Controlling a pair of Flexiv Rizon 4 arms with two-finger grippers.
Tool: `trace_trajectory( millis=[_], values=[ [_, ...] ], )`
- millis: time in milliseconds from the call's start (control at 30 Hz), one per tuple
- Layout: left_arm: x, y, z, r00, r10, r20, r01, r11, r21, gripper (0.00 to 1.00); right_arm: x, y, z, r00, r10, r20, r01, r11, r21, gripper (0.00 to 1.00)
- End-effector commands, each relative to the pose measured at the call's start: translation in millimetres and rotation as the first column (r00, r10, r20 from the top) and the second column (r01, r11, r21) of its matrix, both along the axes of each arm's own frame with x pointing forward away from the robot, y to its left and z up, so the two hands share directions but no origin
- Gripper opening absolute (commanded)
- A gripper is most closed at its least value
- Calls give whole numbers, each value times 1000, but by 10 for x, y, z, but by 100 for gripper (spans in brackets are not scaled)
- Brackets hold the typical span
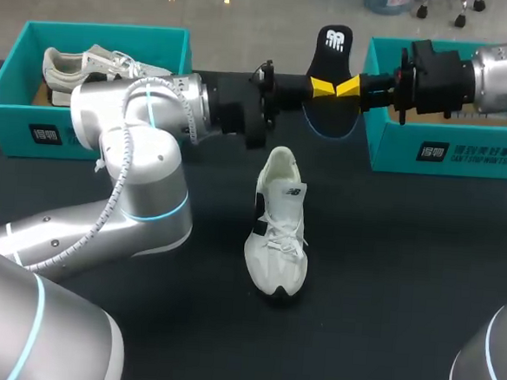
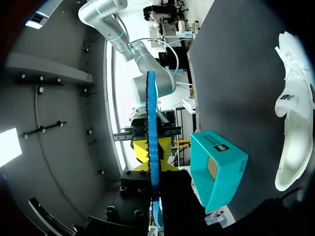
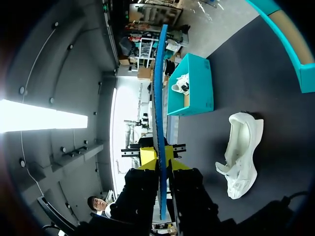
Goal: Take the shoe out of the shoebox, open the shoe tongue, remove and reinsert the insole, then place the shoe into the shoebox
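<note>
Insole (image 1: 333,48): thin, light, floppy foam, I judge. My left hand (image 1: 322,88) and right hand (image 1: 349,85) both pinch its middle; grip there, since the ends would droop.

A robotics lab: two silver arms (image 1: 143,156) at a black table (image 1: 387,278).

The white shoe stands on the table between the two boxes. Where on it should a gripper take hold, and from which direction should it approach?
Probably the heel collar, from above. The white shoe stands on its sole with its mouth open upward, so one finger could go inside and the other behind the heel. The laced front looks soft and rounded, so it would likely give a poorer hold.
</note>
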State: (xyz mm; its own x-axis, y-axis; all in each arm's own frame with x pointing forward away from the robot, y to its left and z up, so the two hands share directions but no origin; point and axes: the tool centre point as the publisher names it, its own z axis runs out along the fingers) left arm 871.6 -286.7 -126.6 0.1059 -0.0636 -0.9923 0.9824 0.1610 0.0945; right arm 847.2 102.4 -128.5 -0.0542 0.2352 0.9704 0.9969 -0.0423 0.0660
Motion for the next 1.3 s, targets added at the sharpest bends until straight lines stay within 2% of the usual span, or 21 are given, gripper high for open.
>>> trace_trajectory(
  millis=[33, 167, 267, 567, 967, 1133, 1300],
  values=[
    [11, -24, -11, 1000, 2, 2, -2, 1000, -4, 0, 4, 17, -4, 1000, -5, 0, 5, 1000, -3, 0],
    [18, -9, -26, 1000, 7, -5, -7, 1000, 1, 0, 12, 12, 1, 1000, -2, 5, 2, 1000, -5, 0],
    [24, 20, -30, 1000, 2, -15, -2, 1000, 6, 100, 19, 10, 9, 1000, 0, 9, 0, 1000, -3, 0],
    [30, 200, -10, 998, -68, 15, 67, 997, 38, 100, 55, -41, 38, 1000, -10, 26, 10, 1000, 0, 0],
    [-51, 573, -82, 974, -221, 52, 214, 970, 114, 100, 91, -63, 45, 999, -9, 52, 9, 1000, -4, 0],
    [-66, 710, -139, 957, -284, 59, 270, 946, 180, 100, 93, -59, 50, 998, -8, 57, 8, 1000, -6, 0],
    [4, 914, -200, 944, -326, 56, 302, 919, 254, 100, 84, -46, 63, 998, -3, 64, 4, 1000, -10, 0]
  ],
)
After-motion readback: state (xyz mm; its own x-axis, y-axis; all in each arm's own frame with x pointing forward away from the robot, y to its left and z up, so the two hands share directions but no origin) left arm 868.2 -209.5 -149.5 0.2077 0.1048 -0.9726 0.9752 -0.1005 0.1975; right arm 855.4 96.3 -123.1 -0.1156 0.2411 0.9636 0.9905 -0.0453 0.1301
